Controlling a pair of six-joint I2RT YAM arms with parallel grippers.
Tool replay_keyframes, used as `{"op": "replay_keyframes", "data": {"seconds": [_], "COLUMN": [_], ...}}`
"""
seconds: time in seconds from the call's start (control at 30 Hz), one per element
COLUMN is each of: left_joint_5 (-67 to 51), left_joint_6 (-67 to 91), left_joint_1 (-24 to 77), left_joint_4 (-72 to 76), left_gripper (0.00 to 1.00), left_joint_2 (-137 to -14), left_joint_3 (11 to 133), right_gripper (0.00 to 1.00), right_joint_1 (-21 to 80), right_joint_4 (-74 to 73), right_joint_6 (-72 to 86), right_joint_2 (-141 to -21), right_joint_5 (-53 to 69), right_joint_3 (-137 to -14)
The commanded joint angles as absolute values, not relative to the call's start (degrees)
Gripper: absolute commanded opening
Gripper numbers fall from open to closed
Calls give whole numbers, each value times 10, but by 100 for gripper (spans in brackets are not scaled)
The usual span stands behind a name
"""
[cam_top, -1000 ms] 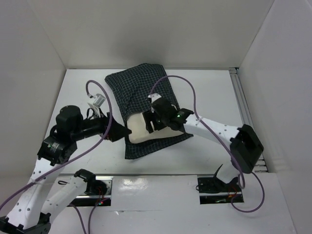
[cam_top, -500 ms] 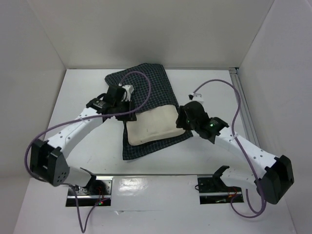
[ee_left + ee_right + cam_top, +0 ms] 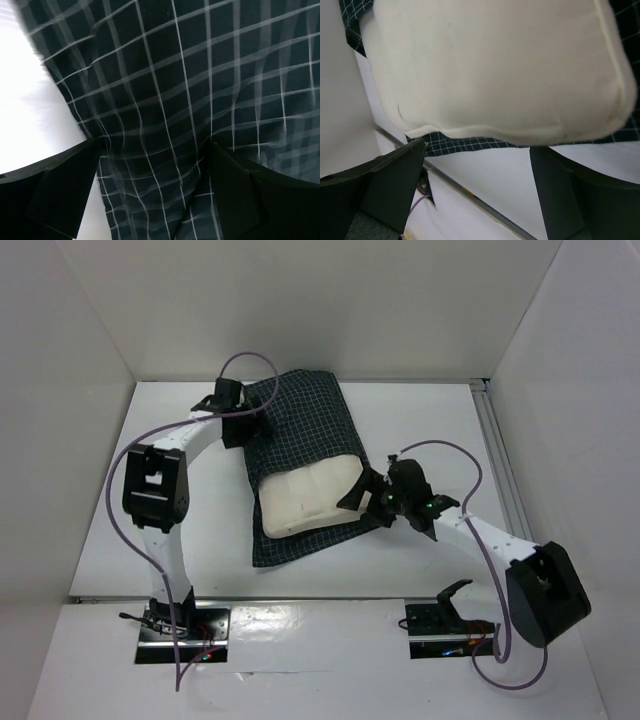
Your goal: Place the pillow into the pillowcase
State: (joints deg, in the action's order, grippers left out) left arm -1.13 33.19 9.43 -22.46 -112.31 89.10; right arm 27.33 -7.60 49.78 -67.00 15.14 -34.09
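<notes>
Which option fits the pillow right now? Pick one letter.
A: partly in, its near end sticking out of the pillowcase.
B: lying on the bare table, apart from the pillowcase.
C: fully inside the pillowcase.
A: the top view shows the near end of the cream pillow bare, while the checked pillowcase covers its far part.

Pillow (image 3: 305, 498) partly in pillowcase (image 3: 300, 425), near end protruding, on table (image 3: 430, 430).
</notes>
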Motion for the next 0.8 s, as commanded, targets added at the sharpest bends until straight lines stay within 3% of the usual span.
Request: {"op": "replay_keyframes", "data": {"seconds": [0.0, 0.03, 0.07, 0.1, 0.17, 0.23, 0.27, 0.33, 0.53, 0.57, 0.67, 0.7, 0.77], "left_joint_5": [-102, -126, -136, -149, -192, -217, -226, -232, -212, -182, -104, -38, 9], "left_joint_6": [344, 344, 344, 338, 338, 332, 332, 326, 308, 314, 314, 314, 314], "left_joint_1": [113, 113, 120, 120, 120, 114, 114, 114, 137, 137, 142, 149, 156], "left_joint_4": [-201, -187, -154, -134, -111, -111, -105, -105, -206, -227, -314, -328, -352], "left_gripper": [100, 97, 86, 66, 0, 0, 0, 0, 0, 27, 65, 75, 75], "left_joint_2": [-1166, -1166, -1158, -1149, -1134, -1119, -1108, -1055, -871, -823, -735, -716, -684], "left_joint_3": [898, 889, 876, 861, 827, 809, 799, 770, 626, 602, 608, 626, 649], "right_gripper": [91, 88, 85, 81, 65, 46, 18, 0, 0, 0, 0, 0, 0], "right_joint_1": [271, 271, 271, 271, 271, 271, 271, 265, 206, 197, 186, 185, 185], "right_joint_4": [39, 45, 55, 55, 61, 13, -9, -65, -87, -92, -100, -100, -105], "right_joint_6": [524, 524, 524, 524, 496, 462, 427, 394, 331, 324, 309, 303, 294], "right_joint_2": [-722, -733, -755, -765, -782, -795, -802, -809, -802, -802, -835, -844, -866], "right_joint_5": [204, 204, 204, 204, 199, 172, 132, 90, 40, 19, 25, 34, 49], "right_joint_3": [-332, -339, -344, -345, -372, -405, -424, -482, -564, -572, -597, -602, -609]}}
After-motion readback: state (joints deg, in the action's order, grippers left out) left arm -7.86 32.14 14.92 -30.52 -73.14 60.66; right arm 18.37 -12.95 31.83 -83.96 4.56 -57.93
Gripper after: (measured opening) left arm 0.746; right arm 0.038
